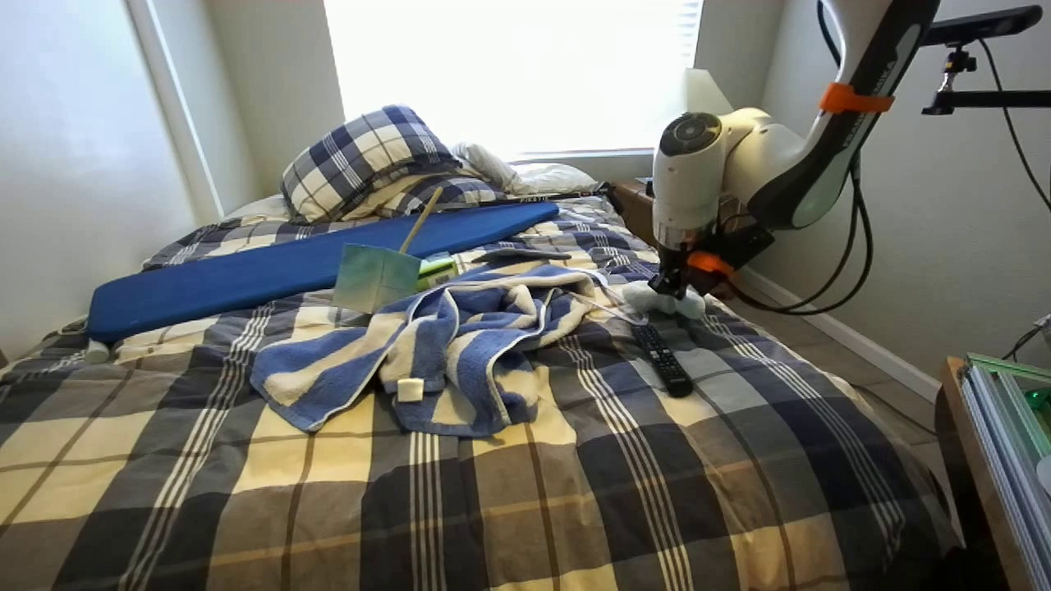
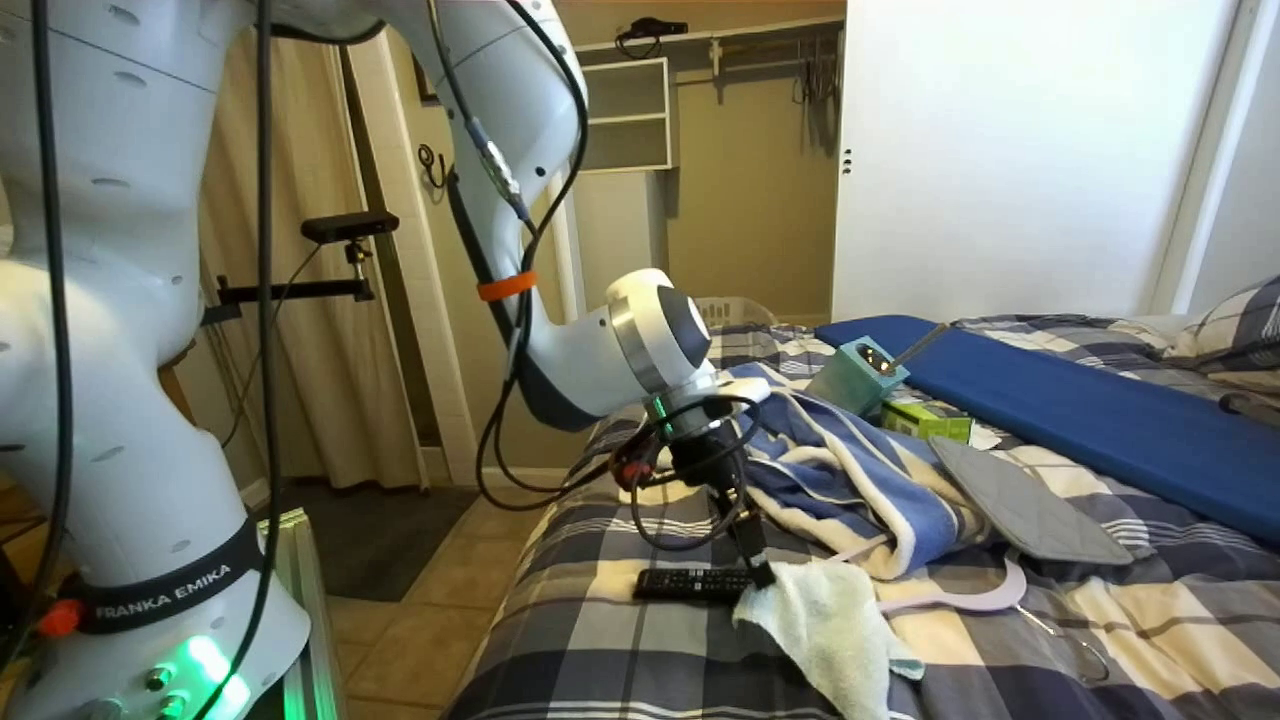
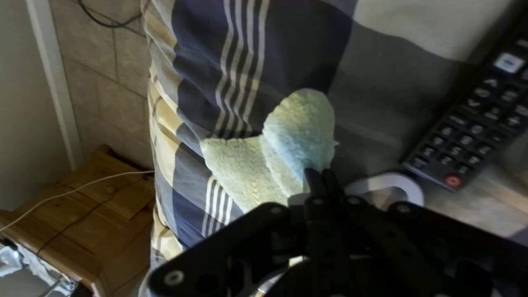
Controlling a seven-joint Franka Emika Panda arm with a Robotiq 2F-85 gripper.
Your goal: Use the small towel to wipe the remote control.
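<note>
Fluffy cloth towel [image 2: 828,622], plastic remote control [image 2: 690,584]

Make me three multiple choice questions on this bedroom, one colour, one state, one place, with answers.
1. What colour is the ironing board?
A) green
B) blue
C) red
2. How does the striped towel lie?
A) crumpled
B) neatly folded
C) rolled up
3. What is the remote control resting on?
A) ironing board
B) striped towel
C) plaid bedspread

1 B: it shows blue in both exterior views.
2 A: loose folds show in both exterior views.
3 C: plaid flanks it in both exterior views.
</note>
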